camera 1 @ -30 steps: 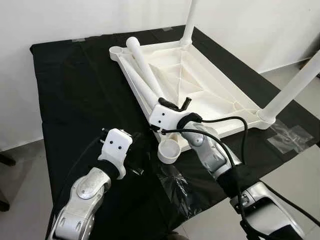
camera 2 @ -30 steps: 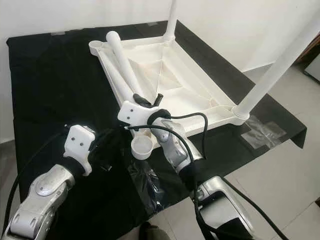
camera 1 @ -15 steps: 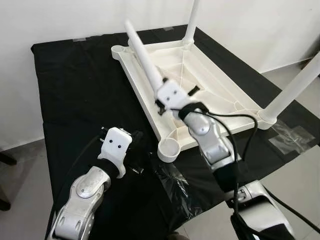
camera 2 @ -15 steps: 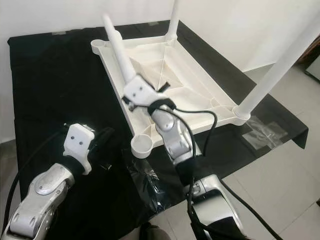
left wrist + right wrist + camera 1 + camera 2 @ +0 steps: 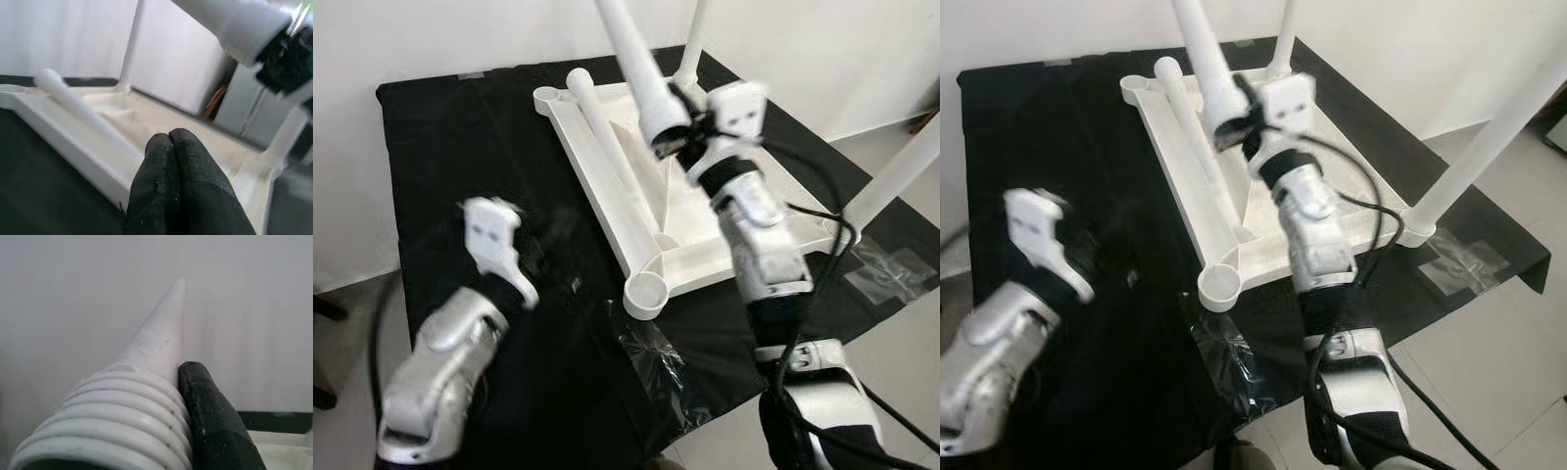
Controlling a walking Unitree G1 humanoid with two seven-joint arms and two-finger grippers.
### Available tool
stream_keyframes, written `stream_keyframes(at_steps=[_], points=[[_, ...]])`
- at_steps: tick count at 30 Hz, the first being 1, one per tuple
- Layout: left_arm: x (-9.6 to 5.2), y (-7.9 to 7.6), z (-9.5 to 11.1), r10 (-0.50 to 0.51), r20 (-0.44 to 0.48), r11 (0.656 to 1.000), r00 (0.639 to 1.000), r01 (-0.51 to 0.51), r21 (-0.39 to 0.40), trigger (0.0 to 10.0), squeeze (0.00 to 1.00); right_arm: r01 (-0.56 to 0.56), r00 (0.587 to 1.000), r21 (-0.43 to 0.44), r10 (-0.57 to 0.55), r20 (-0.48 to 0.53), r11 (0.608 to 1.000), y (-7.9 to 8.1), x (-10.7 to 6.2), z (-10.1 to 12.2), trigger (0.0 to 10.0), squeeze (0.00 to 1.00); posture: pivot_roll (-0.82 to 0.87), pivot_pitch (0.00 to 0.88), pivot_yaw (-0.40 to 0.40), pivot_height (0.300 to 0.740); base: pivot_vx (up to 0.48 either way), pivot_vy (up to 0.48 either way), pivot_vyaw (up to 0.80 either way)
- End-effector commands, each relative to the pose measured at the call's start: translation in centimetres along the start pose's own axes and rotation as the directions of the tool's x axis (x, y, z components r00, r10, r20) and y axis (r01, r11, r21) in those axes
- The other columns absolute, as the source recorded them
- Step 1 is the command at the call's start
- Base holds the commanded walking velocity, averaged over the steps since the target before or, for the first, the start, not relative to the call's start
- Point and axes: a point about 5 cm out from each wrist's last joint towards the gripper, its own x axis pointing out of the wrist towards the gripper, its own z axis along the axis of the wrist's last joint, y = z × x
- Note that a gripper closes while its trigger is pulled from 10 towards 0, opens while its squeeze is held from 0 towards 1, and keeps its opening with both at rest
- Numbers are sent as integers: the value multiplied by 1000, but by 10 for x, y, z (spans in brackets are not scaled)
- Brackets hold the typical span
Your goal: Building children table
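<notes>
A smooth white plastic leg (image 5: 636, 69) with a ribbed screw end sits clenched in the right gripper (image 5: 680, 122), raised above the upturned tabletop (image 5: 705, 186). Left gripper (image 5: 178, 183), fingers pressed together, hovers near-left.

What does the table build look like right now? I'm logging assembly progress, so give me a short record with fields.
tabletop: white tabletop upside down on the black cloth
fitted legs: two, upright leg at the far corner and one at the right corner
loose leg: lying in the tabletop along its left rim
right gripper: right gripper shut on a raised leg, threaded end toward the wrist
left gripper: left gripper shut, holding nothing
empty socket: near corner
</notes>
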Motion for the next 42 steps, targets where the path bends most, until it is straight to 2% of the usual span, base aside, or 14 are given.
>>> stream_keyframes(at_steps=[1,3,5,7,8,9,13,15,18,30,35,36,41,42], points=[[1,-3,8,-50,46,993,998,54,-104,10000,0,-47,996,115,38,77,992,-4,-5,12,10000,0,78,193,-89,740,0,0,0],[4,-3,19,-91,104,979,990,108,-172,10000,0,-112,988,198,88,128,974,-8,-10,20,10000,0,77,192,-88,740,0,0,0],[9,-4,40,-163,229,924,960,230,-305,10000,0,-313,944,324,256,208,893,-11,-29,31,10000,0,73,190,-85,740,0,0,0],[11,-4,50,-191,287,887,939,290,-359,10000,0,-408,909,344,342,236,846,-12,-41,35,10000,0,73,190,-85,740,0,0,0],[10,-6,60,-231,358,839,905,371,-397,10000,1000,-475,879,344,415,236,810,-13,-52,36,10000,0,68,185,-80,740,0,0,0],[8,-8,68,-265,408,796,874,437,-419,10000,1000,-521,853,350,465,237,778,-14,-60,37,10000,0,65,185,-80,740,0,0,0],[6,-6,83,-269,498,727,824,513,-456,10000,1000,-590,805,367,556,205,719,-13,-76,33,10000,0,65,186,-77,740,0,0,0],[6,-6,83,-269,498,727,824,513,-456,10000,1000,-590,805,367,556,205,719,-13,-76,33,10000,0,65,186,-77,740,0,0,0],[5,-2,94,-268,550,671,791,563,-483,10000,1000,-656,740,411,649,180,633,1,-87,25,10000,0,63,182,-77,740,0,0,0],[6,6,100,-237,518,656,822,529,-538,10000,1000,-722,662,440,718,215,534,12,-86,30,10000,0,63,181,-81,740,0,0,0],[6,11,98,-187,502,657,844,488,-575,10000,1000,-741,590,458,802,93,492,27,-92,15,10000,0,59,179,-84,740,0,0,0],[7,13,99,-171,518,644,838,493,-585,10000,0,-734,592,465,801,84,494,29,-93,11,10000,0,59,178,-86,740,0,0,0],[9,14,100,-172,536,629,827,511,-586,10000,0,-709,605,491,794,55,506,34,-96,-2,10000,0,57,176,-88,740,0,0,0],[9,14,101,-168,540,629,825,512,-586,4824,0,-706,609,494,791,58,507,36,-96,-4,10000,0,53,175,-92,740,0,0,0]])
